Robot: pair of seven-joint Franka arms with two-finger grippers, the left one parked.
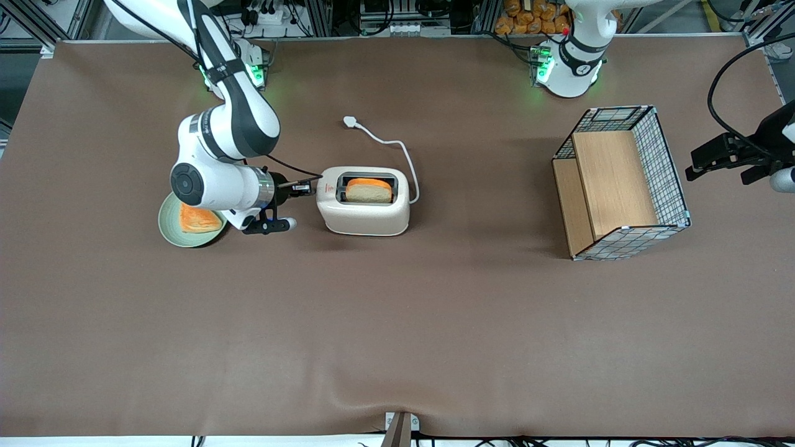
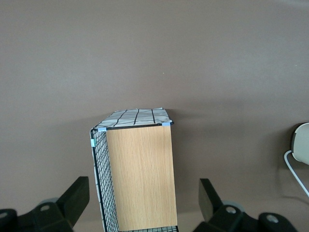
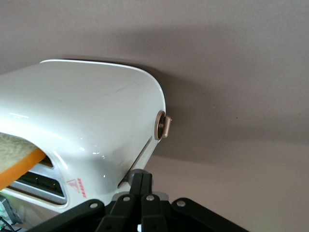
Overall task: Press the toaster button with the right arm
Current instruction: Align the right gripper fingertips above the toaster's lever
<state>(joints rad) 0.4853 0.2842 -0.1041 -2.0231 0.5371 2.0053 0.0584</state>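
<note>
The toaster button [image 3: 163, 126] is a small round knob standing out from the toaster's [image 1: 363, 202] narrow end face, the face turned toward the working arm. It sits just beside a thin slit in that same face. The knob looks stiff and very small, so I judge it wants a push from a fingertip straight along its own axis, not a pinch. An off-centre touch could slip off its rounded edge.

The toaster is cream-white, glossy and rounded, and probably light plastic. It stands upright on the brown table [image 1: 397, 323], toward the working arm's end. With nothing bracing it, a sideways push may slide it along the table instead of sinking the knob, so a slow, square press seems safest. A slice of bread [image 1: 369, 190] with an orange crust sits in its slot.

The claw [image 3: 141, 178] is clenched on nothing, its two fingers [image 3: 146, 180] pressed together. It points steeply down beside the end face [image 1: 308, 185]. Its tips meet the face at the end of the slit, beside the knob and not on it.

The white cord [image 1: 408, 162] runs from the toaster to the plug [image 1: 351, 122], which lies farther from the front camera. A green plate [image 1: 168, 228] carrying a piece of toast [image 1: 199, 218] sits partly under the right arm [image 1: 227, 133]. A wire basket [image 1: 667, 167] with a wooden shelf stands well apart, toward the parked arm's end.
</note>
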